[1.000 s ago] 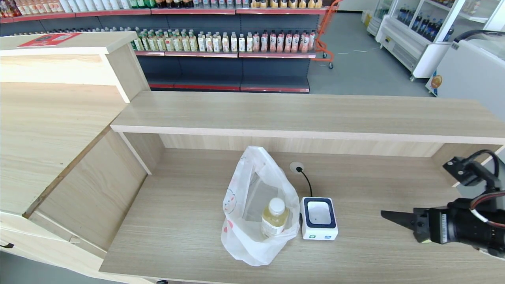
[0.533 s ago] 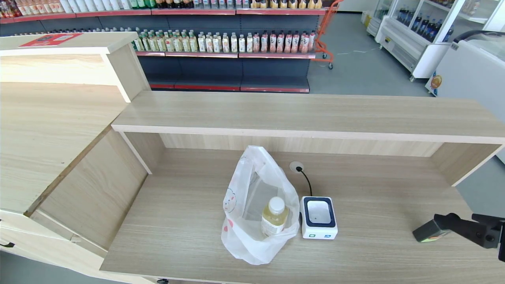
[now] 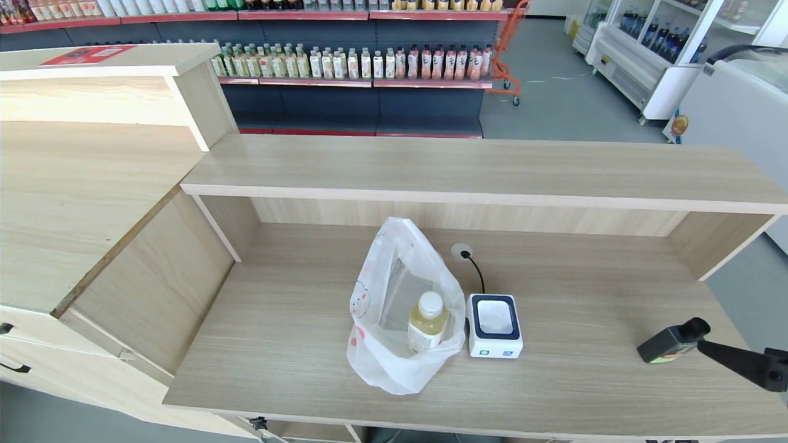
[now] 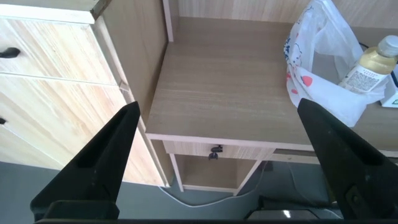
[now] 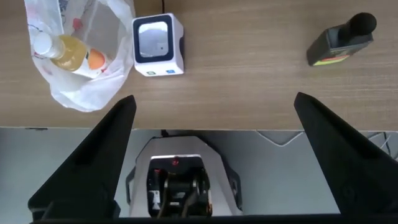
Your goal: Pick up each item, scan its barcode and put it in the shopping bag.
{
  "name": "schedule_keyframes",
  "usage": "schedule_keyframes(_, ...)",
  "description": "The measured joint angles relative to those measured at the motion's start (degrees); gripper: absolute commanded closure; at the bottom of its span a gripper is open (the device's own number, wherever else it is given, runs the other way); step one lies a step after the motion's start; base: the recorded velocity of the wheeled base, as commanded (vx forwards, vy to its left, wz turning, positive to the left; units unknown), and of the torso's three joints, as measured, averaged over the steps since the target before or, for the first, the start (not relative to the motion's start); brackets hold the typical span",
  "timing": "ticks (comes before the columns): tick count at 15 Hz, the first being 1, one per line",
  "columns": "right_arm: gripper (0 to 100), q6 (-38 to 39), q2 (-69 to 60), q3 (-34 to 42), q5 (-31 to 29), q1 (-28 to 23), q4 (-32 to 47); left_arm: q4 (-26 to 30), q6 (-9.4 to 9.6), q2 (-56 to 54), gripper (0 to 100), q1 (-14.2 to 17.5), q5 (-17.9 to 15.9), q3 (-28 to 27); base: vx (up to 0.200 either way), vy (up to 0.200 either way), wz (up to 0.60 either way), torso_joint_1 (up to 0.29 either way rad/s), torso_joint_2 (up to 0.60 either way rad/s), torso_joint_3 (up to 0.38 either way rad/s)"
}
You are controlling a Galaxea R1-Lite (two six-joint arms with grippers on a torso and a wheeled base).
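Two grippers: left gripper (image 4: 219, 106), right gripper (image 5: 214, 98), jaws apart.
Bottle (image 3: 426, 323): in bag (image 3: 369, 344), centre.
Scanner (image 3: 494, 325): beside bag.
Dark bottle (image 3: 671, 344): lower right.

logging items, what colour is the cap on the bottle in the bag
The cap is white, clearest in the head view.

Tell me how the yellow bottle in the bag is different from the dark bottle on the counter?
The pale yellow bottle stands upright inside the shopping bag. The dark bottle stands upright on the bare counter, outside the bag. The pale yellow bottle has a white cap, and the dark bottle has a black one. Both are capped and labelled.
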Motion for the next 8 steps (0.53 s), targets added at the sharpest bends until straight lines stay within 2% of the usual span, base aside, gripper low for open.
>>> schedule_keyframes(3, 0, 0.00, 0.10, 1.23, -0.28, -0.09, 0.02, 0.00, 0.09, 0.00, 0, 0.00, 0.00, 0.00, 0.000, 0.000, 0.00, 0.000, 0.00, 0.000)
schedule_keyframes(6, 0, -0.61, 2.16, 1.71, -5.42, -0.09, -0.06, 0.02, 0.35, 0.00, 0, 0.00, 0.00, 0.00, 0.000, -0.200, 0.00, 0.006, 0.00, 0.002)
schedule_keyframes(8, 0, -1.79, 4.85, 1.67, -12.79, -0.09, -0.09, 0.00, 0.38, 0.00, 0, 0.00, 0.02, 0.00, 0.000, -0.200, 0.00, 0.007, 0.00, 0.000)
